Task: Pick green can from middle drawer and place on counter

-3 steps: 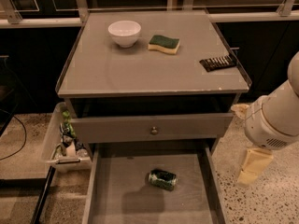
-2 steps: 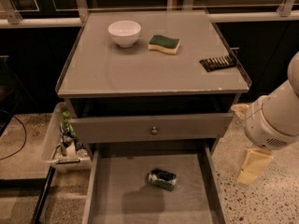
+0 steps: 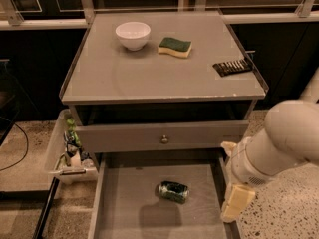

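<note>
The arm has moved in the last second. The can lies just where it did, and the claw hangs lower and closer to the drawer. So the job has got a bit further. I think the arm is lining up before it reaches in.

The can is in the drawer, which is pulled open at the near side of the cabinet. The can lies on its side on the bare floor, a bit right of the middle. It is dark green with lighter spots. Nothing else is in the drawer with it.

The claw is at the near right, over the right wall of the drawer. Its two cream fingers look apart, and there is nothing between them. It is near the can but not touching it. It needs to go left and down to get the can.

The counter is on top. A white bowl and a sponge sit at the far side. A dark ridged thing lies at the right edge. There is lots of bare space on the near half, so the can could go there.

The top drawer front, with its small knob, is shut. A pale bin of small things stands on the floor to the left.

I cannot read any words or a brand on the can or on anything else.
</note>
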Motion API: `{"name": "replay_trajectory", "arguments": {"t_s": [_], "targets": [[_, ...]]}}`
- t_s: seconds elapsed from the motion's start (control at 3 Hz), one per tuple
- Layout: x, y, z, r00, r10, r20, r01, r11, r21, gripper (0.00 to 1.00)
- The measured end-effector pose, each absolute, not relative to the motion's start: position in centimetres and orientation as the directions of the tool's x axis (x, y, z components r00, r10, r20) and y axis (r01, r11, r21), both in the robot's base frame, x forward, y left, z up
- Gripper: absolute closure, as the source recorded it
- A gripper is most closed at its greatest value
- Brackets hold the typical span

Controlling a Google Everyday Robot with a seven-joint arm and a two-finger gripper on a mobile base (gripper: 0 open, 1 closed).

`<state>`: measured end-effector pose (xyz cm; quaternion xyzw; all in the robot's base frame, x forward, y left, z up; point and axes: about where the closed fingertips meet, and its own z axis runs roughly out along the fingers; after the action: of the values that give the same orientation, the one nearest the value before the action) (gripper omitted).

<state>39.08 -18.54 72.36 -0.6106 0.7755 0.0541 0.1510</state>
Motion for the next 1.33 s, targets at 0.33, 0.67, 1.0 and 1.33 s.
{"name": "replay_trajectory", "arguments": {"t_s": [0.33,0.67,1.0,1.33], "targets": [[39.3,-17.0,67.4,-0.192,-0.921,-0.338,-0.969,0.234,-0.086,0.00],[40.0,-15.8,63.5,-0.169,-0.912,-0.373,-0.971,0.220,-0.097,0.00],[40.0,-15.8,63.5,-0.169,-0.912,-0.373,-0.971,0.220,-0.097,0.00],[40.6,-14.0,61.1,-0.177,-0.902,-0.394,-0.973,0.220,-0.067,0.00]]}}
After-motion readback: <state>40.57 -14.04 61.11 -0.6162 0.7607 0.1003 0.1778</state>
